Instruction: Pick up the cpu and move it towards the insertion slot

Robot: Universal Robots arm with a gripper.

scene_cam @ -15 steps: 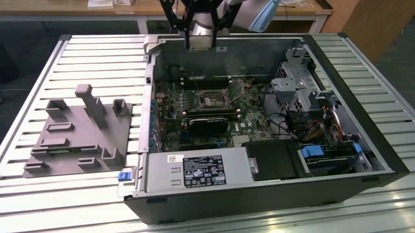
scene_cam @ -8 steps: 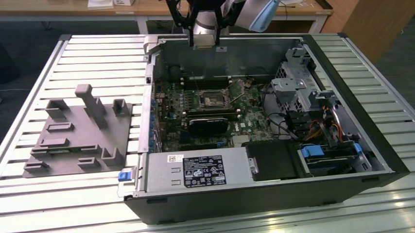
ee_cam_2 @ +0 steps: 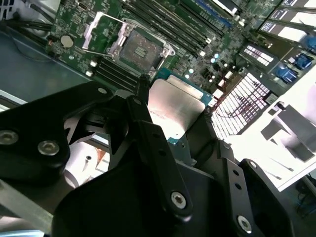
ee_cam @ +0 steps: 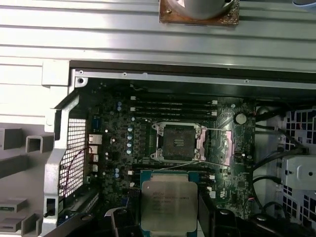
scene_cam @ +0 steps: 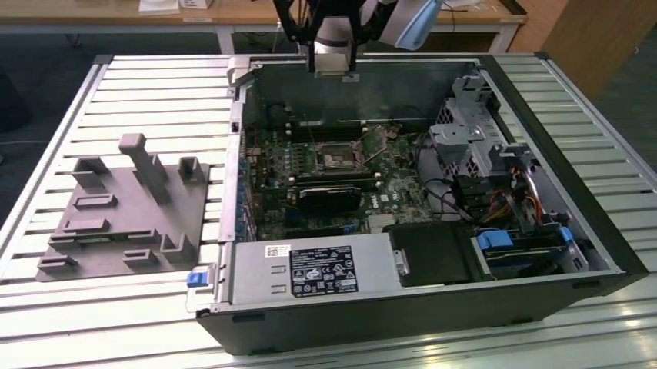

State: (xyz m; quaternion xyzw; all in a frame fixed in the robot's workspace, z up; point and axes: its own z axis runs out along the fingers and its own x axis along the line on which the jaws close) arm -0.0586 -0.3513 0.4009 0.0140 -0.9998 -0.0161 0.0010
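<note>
Black pincer (ee_cam_2: 173,123) linkages crowd the foreground in the second wrist view, 2 dark fingers (ee_cam_2: 148,128) closed on the cpu (ee_cam_2: 175,108), 1 on each side edge. Chip is held by its edges, silvery lid facing out and free of the pads, which looks like the sensible hold for setting it flat into a socket later.

In the first wrist view the cpu (ee_cam: 169,205) hangs between the fingers, lid toward the camera, with the insertion slot (ee_cam: 178,141) just beyond it on the green board. Slot reads as a square socket with a dark centre and a shiny metal frame; its retention frame appears swung open, thin wire levers standing off to the side. Chip and slot are near but apart: not seated, held above the board.

Exterior view: open computer case (scene_cam: 575,231) lies on its side on the slatted metal counter (scene_cam: 154,100), board facing up, so the slot (scene_cam: 336,157) is reachable from straight above. Grey plastic fixture block (scene_cam: 128,215) with upright posts sits on the counter toward the exterior view's left edge, well apart from the case.

Arm pose: wrist (scene_cam: 334,38) comes down from above at the far edge of the case, roughly vertical, tool pointing down toward the board, over the far wall of the case and not over the socket itself. Judged from this, pickup is done and the carry toward the slot is in hand, not finished.
</note>
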